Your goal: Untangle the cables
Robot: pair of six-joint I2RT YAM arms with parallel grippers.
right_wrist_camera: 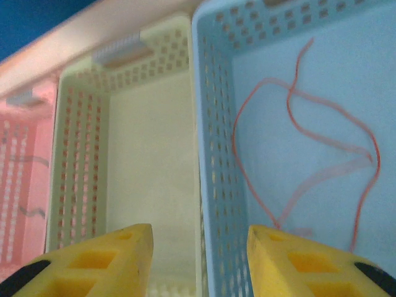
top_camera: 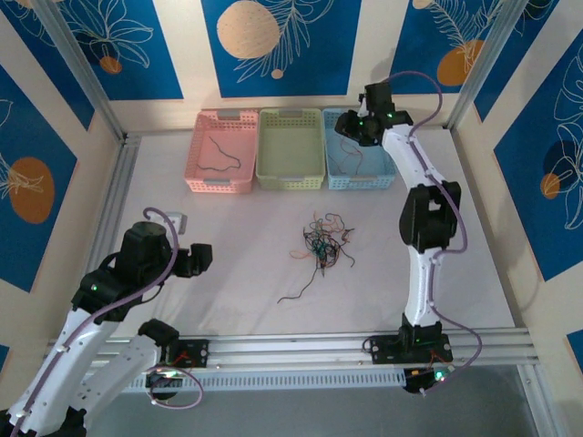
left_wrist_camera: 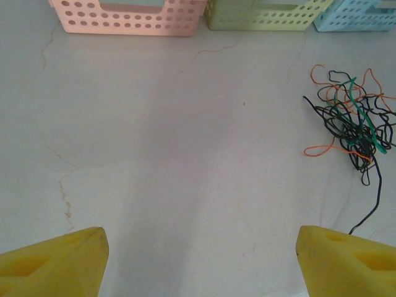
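Since the table is mostly bare, I'd say dragging is the big risk. The tangle of cables sits mid-table in front of the green basket, well apart from both arms. Tug one strand with nothing pinning the rest and the whole knot probably slides or tightens. The pink basket and blue basket flank the green one along the far edge. The right gripper hovers over the green/blue wall, jaws partly apart with nothing between them. The left gripper hangs well above bare table, spread wide and empty. An orange cable in the blue basket lies well below the right fingers, too far to snag. The tangle's black tail trails toward the left gripper.
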